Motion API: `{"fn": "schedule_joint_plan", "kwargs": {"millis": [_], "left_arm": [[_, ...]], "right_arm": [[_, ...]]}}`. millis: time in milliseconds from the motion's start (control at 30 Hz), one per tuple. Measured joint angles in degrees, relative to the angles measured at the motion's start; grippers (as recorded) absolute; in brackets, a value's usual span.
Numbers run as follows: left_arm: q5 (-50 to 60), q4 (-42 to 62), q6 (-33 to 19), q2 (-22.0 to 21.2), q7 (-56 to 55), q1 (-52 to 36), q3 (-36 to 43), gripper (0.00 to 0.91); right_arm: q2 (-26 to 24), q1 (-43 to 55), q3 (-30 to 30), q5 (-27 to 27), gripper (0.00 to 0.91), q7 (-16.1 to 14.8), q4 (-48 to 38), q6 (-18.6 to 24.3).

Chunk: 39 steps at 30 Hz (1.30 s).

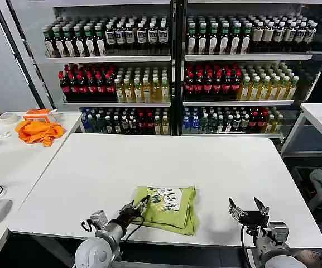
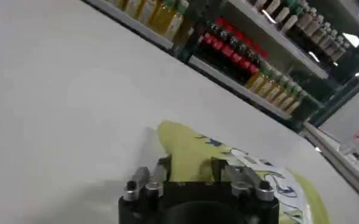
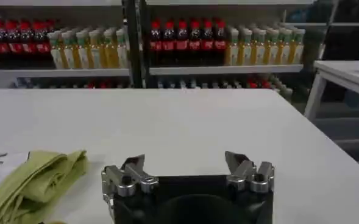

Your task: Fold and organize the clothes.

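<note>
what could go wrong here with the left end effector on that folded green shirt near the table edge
1. The left end effector sits at the left edge of the folded T-shirt; a pull from that one edge could drag the top layer and undo the fold.
2. The T-shirt lies close to the white table's near edge, so a drag toward the robot could slide it off.
3. The right end effector is open and off the cloth, leaving that side unheld.

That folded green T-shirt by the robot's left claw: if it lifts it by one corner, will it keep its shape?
Probably not. The lime-green T-shirt lies in soft, rounded layers, so it would likely droop and unfold. It looks thin and light. The left gripper sits at its edge; the right gripper is open beside it, and a push would probably bunch the cloth.
</note>
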Motion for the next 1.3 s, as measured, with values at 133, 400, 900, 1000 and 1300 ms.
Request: {"fn": "schedule_joint_plan", "kwargs": {"millis": [133,400,900,1000,1300], "left_arm": [[-3.3,0.1,0.5,-0.6,-0.4,-0.1,-0.7,0.081],[-11.4,-0.9,1.0,-2.1,-0.9,0.5,-3.6,0.06],[-23.2,-5.1,3.3,4.7,-2.4,2.2,-19.9,0.04],[-25.3,-5.0,4.4,10.3,-2.2,2.1,-25.7,0.02],[-23.6,-8.1,5.9,26.0,-1.5,2.0,-33.1,0.02]], "right_arm": [[0.1,0.3,-0.2,0.0,0.907,0.1,0.0,-0.1],[0.3,0.4,-0.2,0.1,0.907,0.1,-0.1,-0.1],[0.7,2.1,-1.1,1.3,0.907,-0.2,-1.2,0.8],[1.1,3.1,-1.8,1.3,0.907,-0.2,-1.7,1.0],[1.8,4.3,-3.5,1.0,0.907,-0.3,-1.7,1.5]]}}
